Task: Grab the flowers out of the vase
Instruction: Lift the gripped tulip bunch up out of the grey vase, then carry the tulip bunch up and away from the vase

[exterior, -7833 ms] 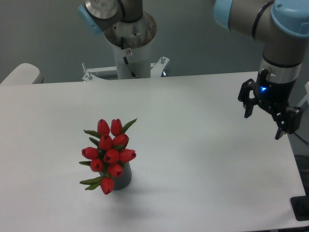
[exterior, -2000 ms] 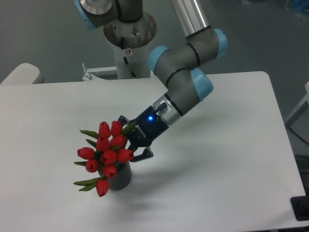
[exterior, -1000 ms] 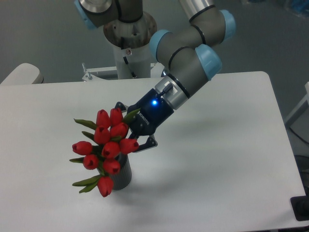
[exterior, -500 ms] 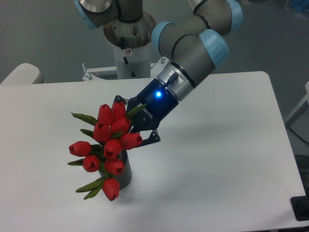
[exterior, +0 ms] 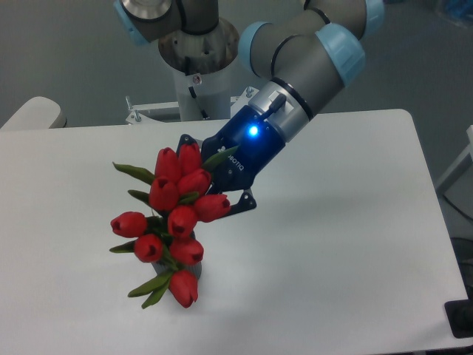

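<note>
The flowers point(exterior: 174, 214) are a bunch of red tulip buds with green leaves, tilted to the left over the white table point(exterior: 347, 244). My gripper point(exterior: 214, 174) comes in from the upper right and is shut on the bunch at its right side, one finger showing above the buds and one to their right. Its blue light is lit. Only a small grey sliver of the vase point(exterior: 194, 269) shows under the lowest buds; the rest is hidden behind the flowers. I cannot see the stems.
The arm's pedestal and bolted base point(exterior: 198, 74) stand at the table's far edge. A pale rounded object point(exterior: 29, 115) sits at the far left. A black fixture point(exterior: 461, 319) sticks out past the table's right front corner.
The gripper has risen and swung slightly right with the bunch in its grasp. The buds sit higher and now cover nearly all of the vase.
</note>
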